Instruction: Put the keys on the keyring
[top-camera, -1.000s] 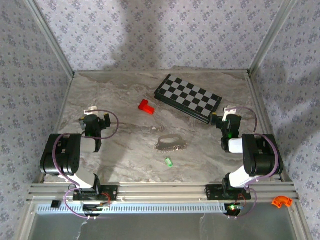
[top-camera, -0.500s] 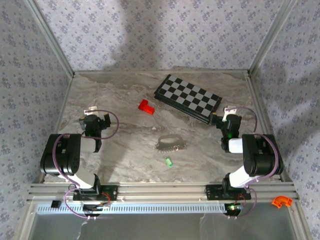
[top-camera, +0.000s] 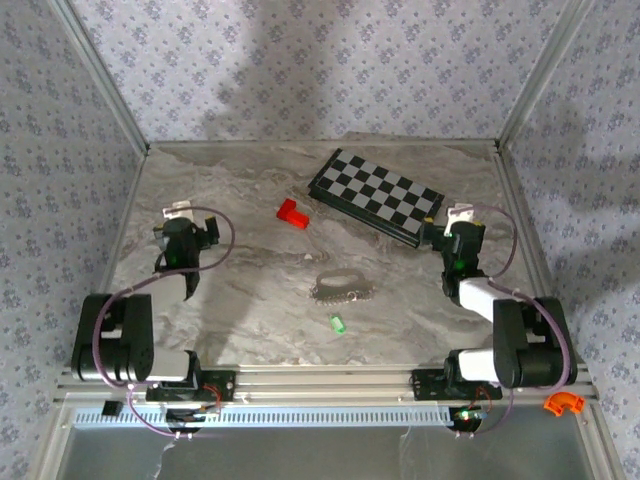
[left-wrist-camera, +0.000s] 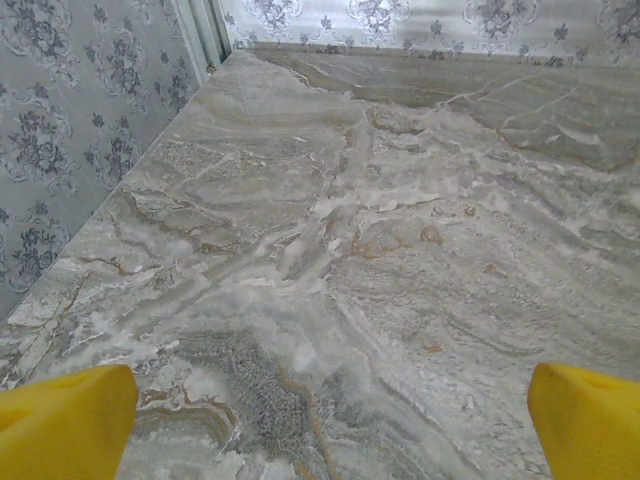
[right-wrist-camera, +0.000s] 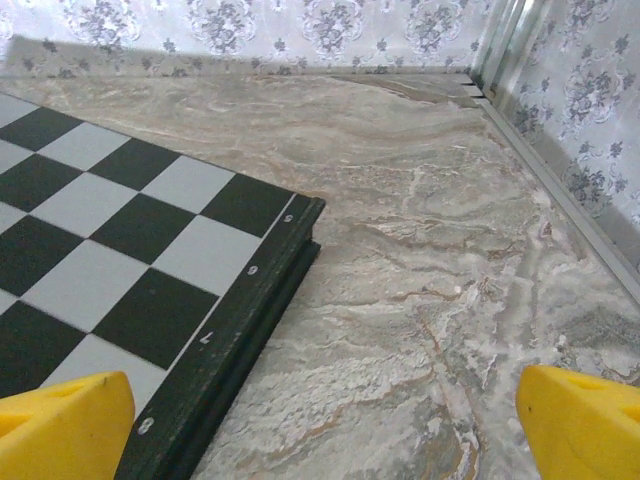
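Left gripper (top-camera: 180, 228): jaws wide apart, holding nothing; well to the left of the chessboard (top-camera: 375, 195), above bare table (top-camera: 250, 300).
Left fingertips (left-wrist-camera: 65, 420): yellow, at the two lower corners of the left wrist view, with only marble between them.
Right gripper (top-camera: 460, 228): jaws wide apart, holding nothing; just beside the chessboard's near right corner.
Right fingertips (right-wrist-camera: 60, 425): yellow, at the two lower corners of the right wrist view; the chessboard's corner lies ahead, nearer the left one, with marble on the other side.
Chessboard: black and grey, lying flat and turned at an angle, at the far middle of the table.
Red block (top-camera: 292, 213): near the chessboard's left corner, apart from it.
Keyring (top-camera: 343, 288): silvery beaded loop lying flat, on the near side of the chessboard and well apart from it; touched by neither gripper.
Key (top-camera: 338, 323): small green piece, farther from the chessboard than the keyring, close to the loop but not touching it.
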